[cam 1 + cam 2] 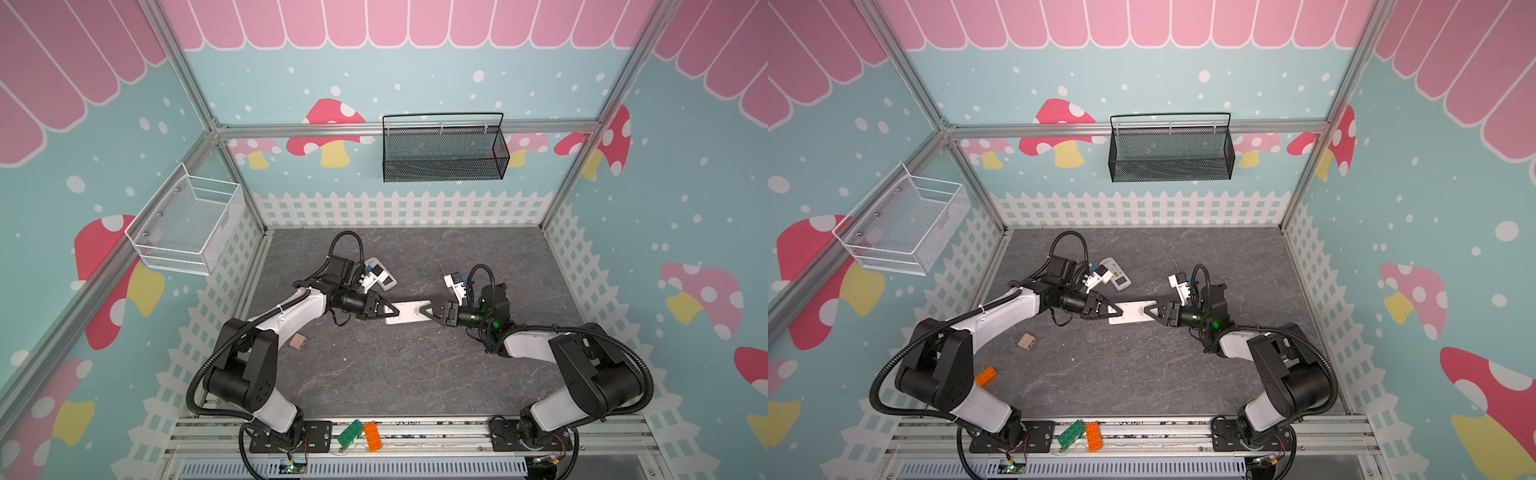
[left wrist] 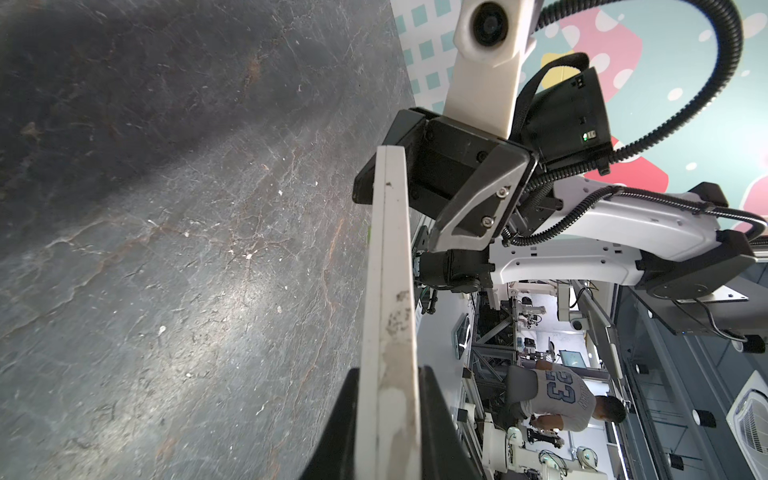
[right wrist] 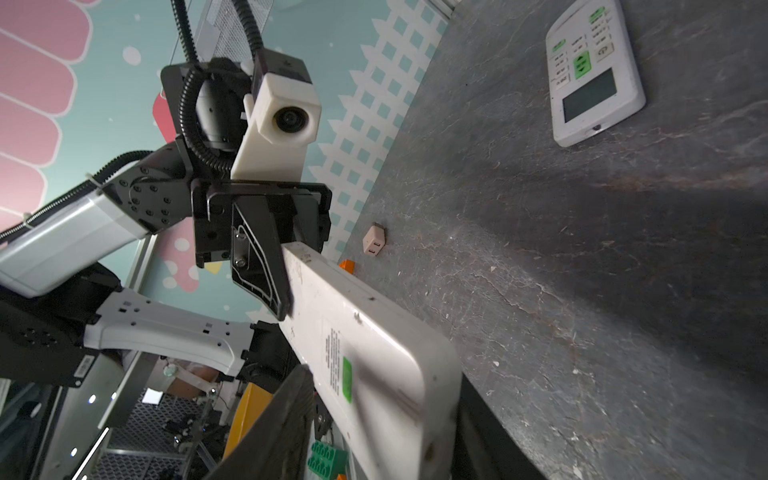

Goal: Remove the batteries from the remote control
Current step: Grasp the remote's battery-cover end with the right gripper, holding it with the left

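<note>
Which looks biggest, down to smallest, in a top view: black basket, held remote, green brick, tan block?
1. black basket
2. held remote
3. green brick
4. tan block, clearly smaller than the brick

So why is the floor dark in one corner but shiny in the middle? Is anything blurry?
Left wrist view: the table is shadowed in one corner, with pale glare across its middle. Right wrist view: a shadow band crosses the table, the held remote blurs at its near end, the lying remote is sharp. Both top views: even light, frame bars leaning outward.
</note>
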### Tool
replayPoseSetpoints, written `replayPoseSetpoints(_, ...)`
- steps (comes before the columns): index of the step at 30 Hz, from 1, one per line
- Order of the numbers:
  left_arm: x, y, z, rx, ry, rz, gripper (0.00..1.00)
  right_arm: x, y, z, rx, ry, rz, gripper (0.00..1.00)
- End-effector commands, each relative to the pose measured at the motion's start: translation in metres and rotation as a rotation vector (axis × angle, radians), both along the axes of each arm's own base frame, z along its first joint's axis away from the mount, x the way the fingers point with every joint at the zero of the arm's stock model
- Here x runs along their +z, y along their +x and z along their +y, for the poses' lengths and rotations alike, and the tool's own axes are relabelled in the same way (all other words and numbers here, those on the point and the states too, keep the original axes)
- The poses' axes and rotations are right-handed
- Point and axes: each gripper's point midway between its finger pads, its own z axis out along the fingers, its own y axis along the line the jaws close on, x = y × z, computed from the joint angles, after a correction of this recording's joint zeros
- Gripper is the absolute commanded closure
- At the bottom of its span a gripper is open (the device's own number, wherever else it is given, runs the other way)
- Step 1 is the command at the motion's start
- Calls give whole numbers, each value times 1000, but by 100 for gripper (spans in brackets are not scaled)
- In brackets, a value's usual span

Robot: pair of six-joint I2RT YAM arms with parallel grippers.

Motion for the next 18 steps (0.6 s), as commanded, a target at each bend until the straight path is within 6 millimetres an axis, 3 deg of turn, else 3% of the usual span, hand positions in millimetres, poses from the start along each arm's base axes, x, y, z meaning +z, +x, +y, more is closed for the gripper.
replayPoseSetpoints(1, -1, 6, -3, 5, 8, -10, 79, 29, -12, 7, 73, 66, -108, 56)
replayPoseSetpoints(7, -9, 8, 1, 34, 57, -5, 48, 35, -15, 4, 62, 81, -111, 70)
replayPoseSetpoints(11, -11, 10, -1, 41, 73, 1, 46, 37, -15, 3, 48, 84, -110, 84)
replayPoseSetpoints(18, -21, 8, 1, 47, 108, 8, 47, 35, -11, -1, 2, 84, -88, 98)
